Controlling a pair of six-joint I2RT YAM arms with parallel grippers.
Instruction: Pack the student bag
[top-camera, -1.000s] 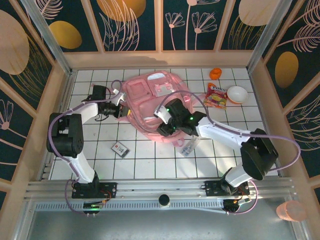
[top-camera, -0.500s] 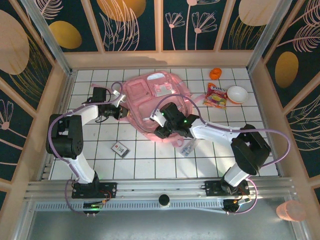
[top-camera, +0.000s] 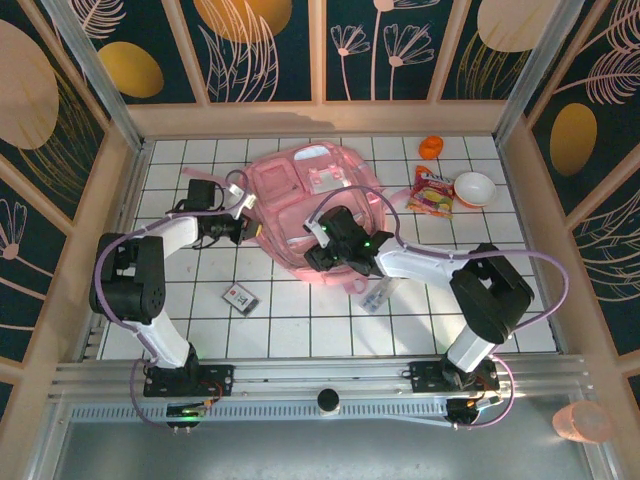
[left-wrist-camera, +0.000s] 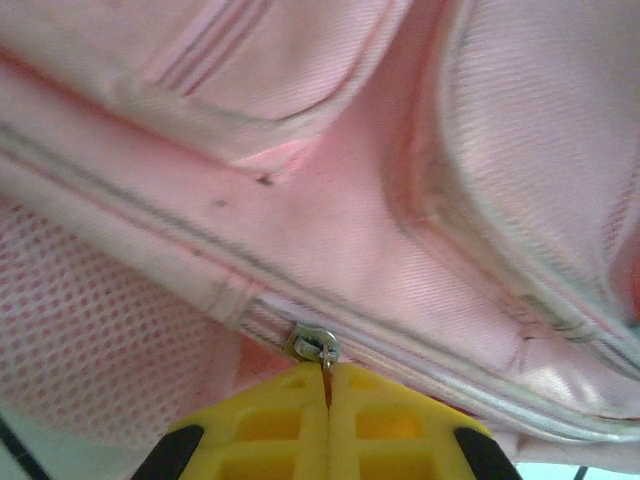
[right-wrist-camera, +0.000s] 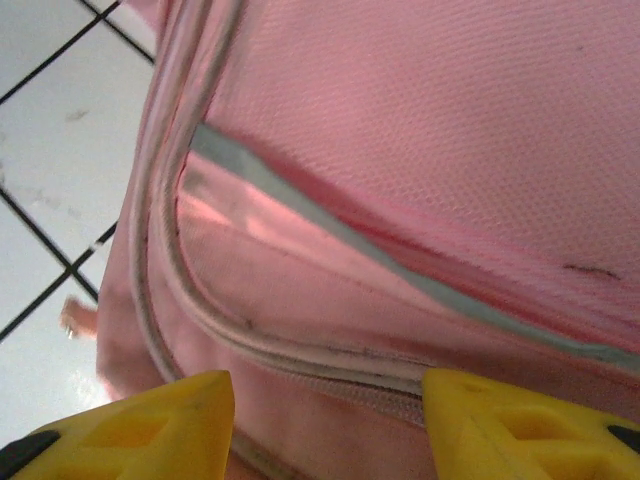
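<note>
Table (top-camera: 200, 312): white tiles with dark grid lines, nothing fancy, with a metal rail (top-camera: 300, 375) along the near edge.
Room: dark walls (top-camera: 270, 50) printed with gold blobs and pink flower outlines, all boxed in a pale wood frame.
Arms: two, one reaching in from each side of the student bag (top-camera: 300, 185).
Left gripper (left-wrist-camera: 327, 385): right at the bag's left edge. The yellow fingers are pressed together, pinching the metal zip pull (left-wrist-camera: 318, 347).
Small card (top-camera: 240, 297): one, flat on the tiles off the bag's near-left side, well apart from it.
Student bag: just one, pale pink, lying flat on the table toward the far half, between the two grippers.
Right gripper (right-wrist-camera: 328, 390): over the bag's near edge. The yellow fingers are spread wide, either side of a zipped seam, gripping nothing.
Clear packet (top-camera: 375, 297): one, just off the bag's near-right corner; can't tell what's in it.
Orange thing (top-camera: 430, 147): one, off the bag's far-right side, too small to make out.
Snack packet (top-camera: 432, 192): one, colourful, just right of the bag.
Bowl (top-camera: 474, 188): one, white inside, right of the bag and just beside the snack packet.
Pink cup (top-camera: 580, 422): one, way off the bag's near-right, past the rail.
</note>
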